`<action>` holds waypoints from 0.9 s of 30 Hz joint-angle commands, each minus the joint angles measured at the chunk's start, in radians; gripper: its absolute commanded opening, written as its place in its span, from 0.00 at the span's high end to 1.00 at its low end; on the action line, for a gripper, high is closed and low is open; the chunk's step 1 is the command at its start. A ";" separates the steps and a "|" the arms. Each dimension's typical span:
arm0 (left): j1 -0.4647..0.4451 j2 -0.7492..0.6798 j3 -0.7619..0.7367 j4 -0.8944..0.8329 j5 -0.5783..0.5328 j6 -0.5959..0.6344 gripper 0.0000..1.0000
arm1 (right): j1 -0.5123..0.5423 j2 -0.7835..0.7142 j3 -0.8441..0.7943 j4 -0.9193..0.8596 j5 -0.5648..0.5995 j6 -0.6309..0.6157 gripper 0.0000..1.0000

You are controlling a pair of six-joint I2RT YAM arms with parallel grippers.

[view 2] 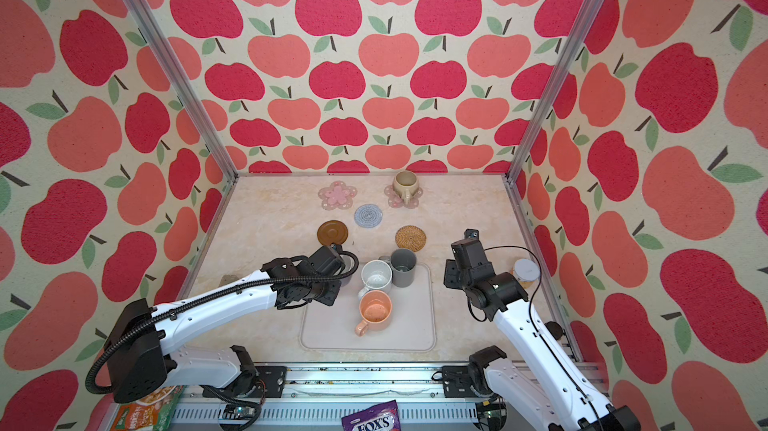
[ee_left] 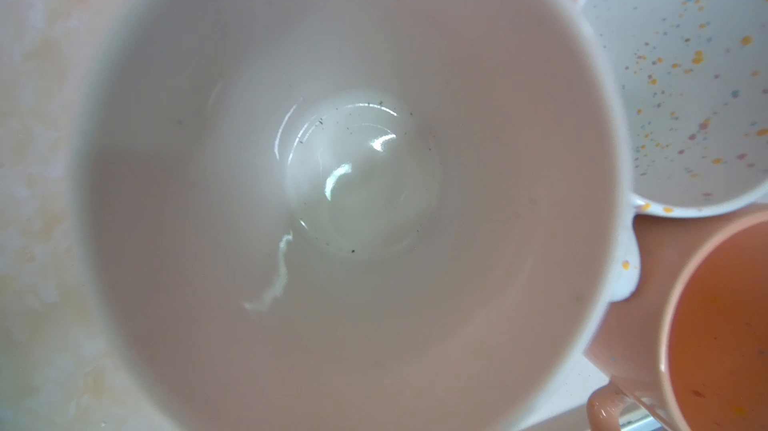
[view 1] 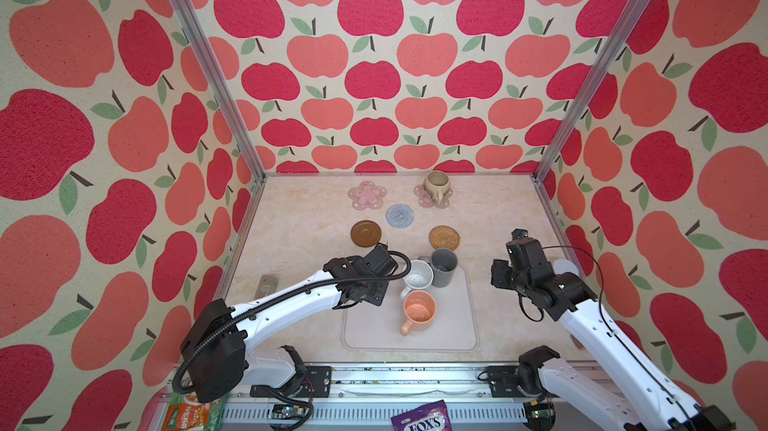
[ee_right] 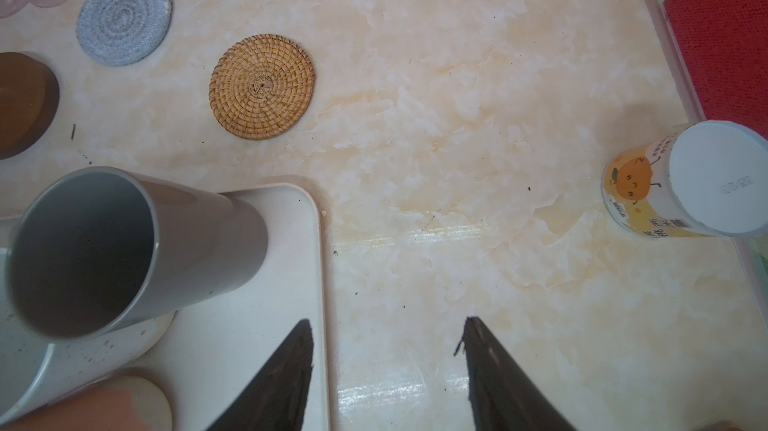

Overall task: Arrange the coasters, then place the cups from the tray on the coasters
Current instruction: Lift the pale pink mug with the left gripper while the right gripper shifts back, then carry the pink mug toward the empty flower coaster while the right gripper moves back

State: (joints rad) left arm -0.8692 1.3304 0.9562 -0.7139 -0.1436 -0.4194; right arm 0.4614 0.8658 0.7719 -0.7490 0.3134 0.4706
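The beige cup [view 1: 436, 186] is sitting on a coaster [view 1: 445, 202] beyond the tray [view 1: 453, 325], four remaining; right pincer [ee_right: 386, 321] is gaping empty, left pincer [view 2: 336, 267] I cannot tell.

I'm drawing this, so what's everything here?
flower coasters: two, pink, back
beige mug: one, on right flower coaster
crocheted coaster: one, blue-grey, middle
disc coaster: one, brown, left
rattan coaster: one, tan, right
tray: one, cream, front
speckled mug: one, white, tray
tall mug: one, grey, tray
peach mug: one, orange, tray
white-inside mug: one, under left arm
jar: one, white lid, right
FOX'S bag: one, purple, front
food packet: one, green, front left
flat rectangle: one, grey, left edge
right hand: one, open, empty
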 commanded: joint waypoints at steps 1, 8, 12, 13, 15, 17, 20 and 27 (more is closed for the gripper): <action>0.053 0.011 0.099 -0.011 -0.019 0.017 1.00 | -0.010 -0.013 -0.002 0.012 0.008 0.004 0.39; 0.184 0.088 0.224 -0.016 0.022 0.068 1.00 | -0.009 0.035 0.024 0.012 0.005 -0.013 0.39; 0.266 0.153 0.290 -0.008 0.056 0.101 1.00 | -0.008 0.074 0.065 -0.008 -0.020 -0.002 0.40; 0.287 0.174 0.311 -0.007 0.067 0.108 1.00 | -0.006 0.078 0.071 -0.010 -0.020 0.003 0.40; 0.323 0.212 0.349 0.000 0.083 0.122 1.00 | -0.004 0.082 0.077 -0.010 -0.020 0.012 0.40; 0.348 0.253 0.391 0.007 0.087 0.139 1.00 | -0.003 0.083 0.079 -0.006 -0.019 0.020 0.40; 0.381 0.322 0.463 0.004 0.103 0.159 1.00 | -0.003 0.085 0.083 -0.008 -0.011 0.029 0.40; 0.439 0.489 0.655 -0.015 0.127 0.202 1.00 | -0.002 0.096 0.095 -0.026 -0.006 0.042 0.40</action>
State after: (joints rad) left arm -0.4469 1.7878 1.5204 -0.7471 -0.0292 -0.2615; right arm 0.4614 0.9607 0.8368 -0.7509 0.3019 0.4862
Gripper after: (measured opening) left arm 0.173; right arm 0.601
